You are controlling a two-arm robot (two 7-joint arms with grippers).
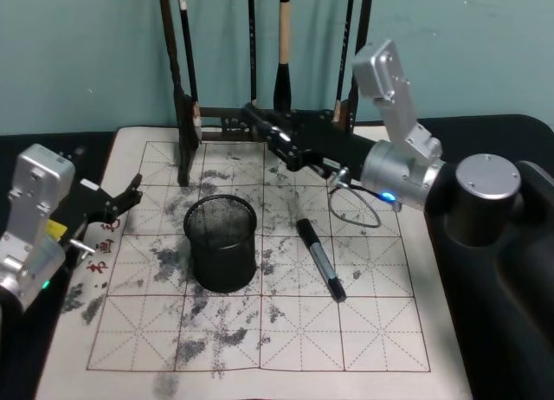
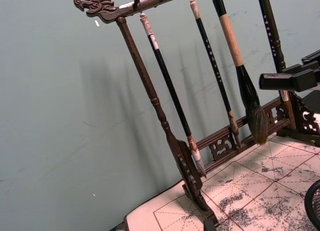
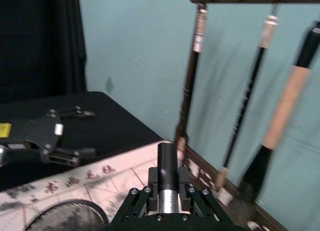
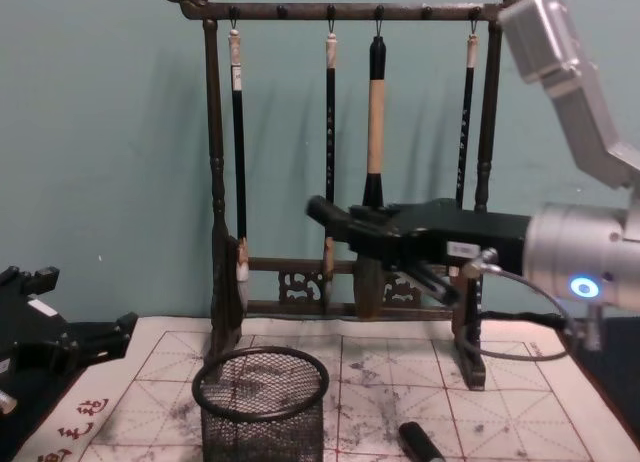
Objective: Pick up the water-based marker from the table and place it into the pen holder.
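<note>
Right gripper [image 4: 362, 227] was clenched on the water-based marker [image 4: 320, 210], a black barrel with a pale band showing between the fingers in the right wrist view. The marker was tilted, with its dark end up and sticking out past the fingertips toward the robot's left. In the chest view the gripper and marker hung clear of the table, higher than the pen holder's rim and in front of the lower rails of the brush rack [image 4: 213, 182]. Four brushes hung from the rack's top bar.

The pen holder [image 1: 221, 261] — a round black mesh cup — stood upright on the ink-stained grid mat [image 1: 381, 331], left of the mat's centre. In the head view the held marker's tip sat at about 12 to 1 o'clock from the cup, well apart from it and not over the opening.

A second marker [image 1: 320, 260] lay flat on the mat at 3 o'clock from the pen holder, near the cup but not touching it. It ran slantwise, with its nearer end toward 5 o'clock.

Left gripper [image 1: 132, 195] was at 9 o'clock from the cup, at the mat's left edge over the black table [image 1: 26, 158], its fingers spread and holding nothing.
</note>
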